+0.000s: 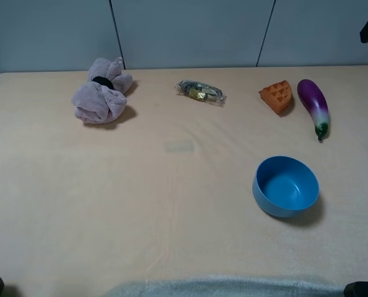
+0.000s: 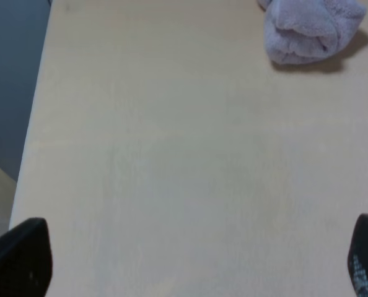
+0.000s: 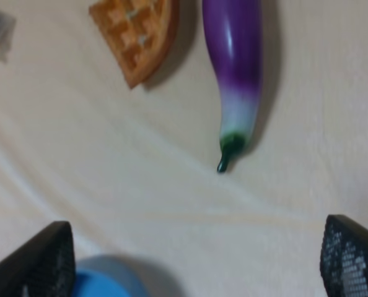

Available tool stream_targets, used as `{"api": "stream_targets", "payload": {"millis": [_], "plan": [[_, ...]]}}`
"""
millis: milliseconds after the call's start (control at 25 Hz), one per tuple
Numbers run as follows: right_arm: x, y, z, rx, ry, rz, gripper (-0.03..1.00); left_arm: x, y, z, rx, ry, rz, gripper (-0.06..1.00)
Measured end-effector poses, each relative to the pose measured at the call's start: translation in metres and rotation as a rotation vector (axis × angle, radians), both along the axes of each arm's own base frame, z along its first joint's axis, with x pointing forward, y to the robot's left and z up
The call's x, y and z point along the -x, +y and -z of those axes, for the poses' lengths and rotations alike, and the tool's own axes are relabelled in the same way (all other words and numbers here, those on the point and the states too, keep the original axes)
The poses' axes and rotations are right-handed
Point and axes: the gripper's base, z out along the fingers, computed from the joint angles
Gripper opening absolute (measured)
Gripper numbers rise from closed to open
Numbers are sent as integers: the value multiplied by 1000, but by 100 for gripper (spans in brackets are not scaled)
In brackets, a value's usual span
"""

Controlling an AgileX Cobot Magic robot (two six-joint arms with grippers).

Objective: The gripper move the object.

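eggplant (image 1: 313,104): glossy smooth plastic, purple fading to white, dark green stem tip; lies flat at far right of table (image 1: 109,204), stem toward the near edge, untouched
waffle wedge (image 1: 278,96): orange, gridded top, triangular; just beside eggplant, on its left in the high view, apart from it
bowl (image 1: 285,185): blue, round, matte; nearer than the eggplant, well apart
plush toy (image 1: 101,96): pink-grey, soft fuzzy folds; far left
packet (image 1: 200,91): crinkled clear wrapper, far centre
table surface: pale beige cloth, slight wrinkles
right gripper (image 3: 196,263): dark fingers spread wide, nothing between, hovering above bowl rim, eggplant ahead
left gripper (image 2: 199,257): black fingers spread wide, empty, over bare table
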Motion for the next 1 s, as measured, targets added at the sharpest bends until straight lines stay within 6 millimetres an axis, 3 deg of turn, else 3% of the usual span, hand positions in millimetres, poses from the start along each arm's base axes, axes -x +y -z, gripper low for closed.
{"api": "stream_targets", "payload": {"millis": [560, 720, 1000], "plan": [[104, 10, -44, 14, -158, -2, 59, 0, 0, 0, 0, 0, 0, 95], [136, 14, -48, 18, -213, 0, 59, 0, 0, 0, 0, 0, 0, 95], [192, 19, -30, 2, -260, 37, 59, 0, 0, 0, 0, 0, 0, 95]]}}
